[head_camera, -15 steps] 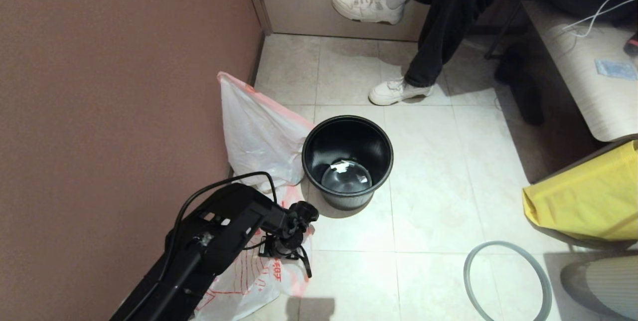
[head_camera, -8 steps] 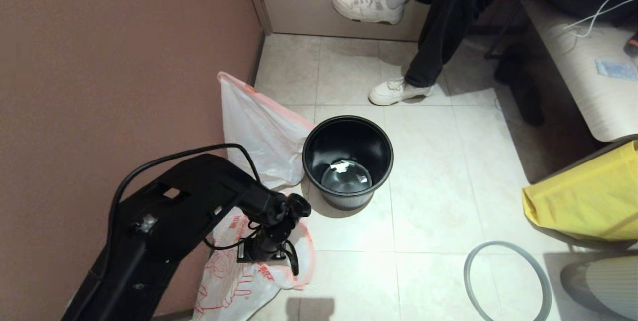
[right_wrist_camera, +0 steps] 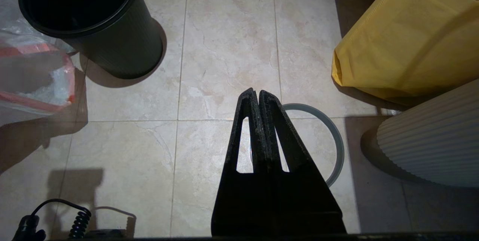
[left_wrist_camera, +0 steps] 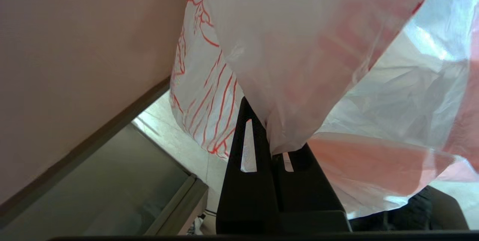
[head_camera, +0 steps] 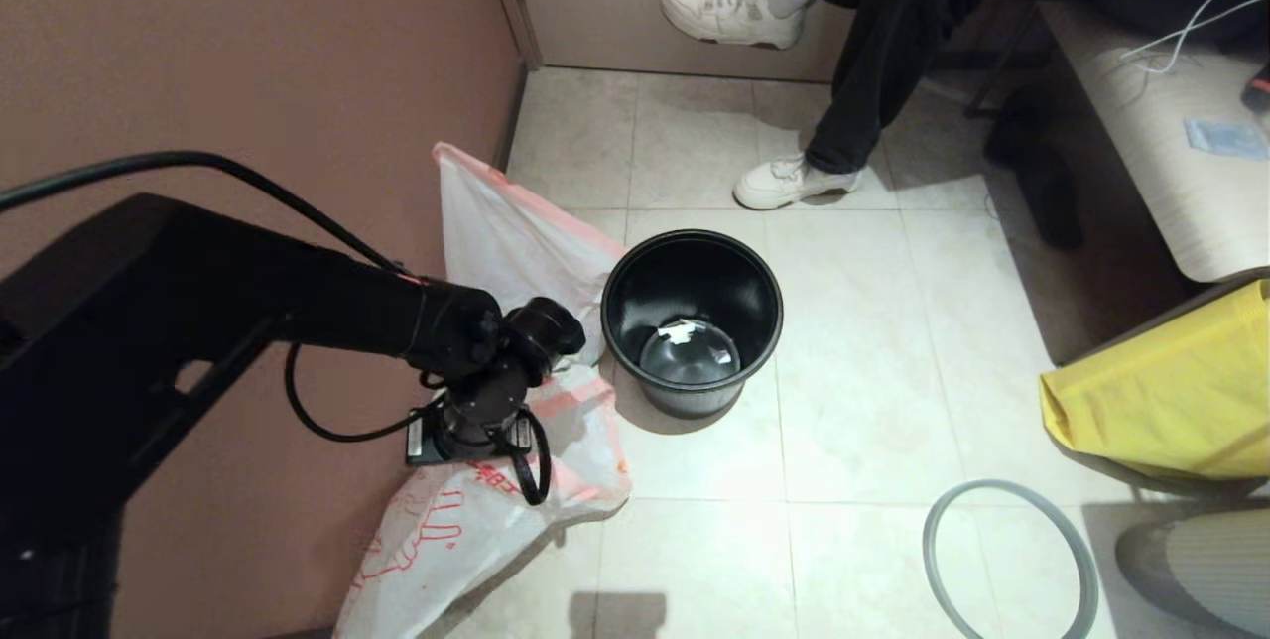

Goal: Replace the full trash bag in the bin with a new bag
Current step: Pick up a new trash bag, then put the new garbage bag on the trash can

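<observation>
The left gripper (head_camera: 531, 480) is clenched on a fold of the new bag (head_camera: 466, 530), whose lower part with red print drapes down to the floor at about 8 o'clock from the bin (head_camera: 692, 321). The bin stands open and unlined on the tiles. The full bag (head_camera: 516, 262) leans on the wall at its 9 o'clock, touching it. The ring (head_camera: 1012, 560) lies well apart at 4 o'clock, below the right gripper (right_wrist_camera: 258, 97), which is clenched on nothing
</observation>
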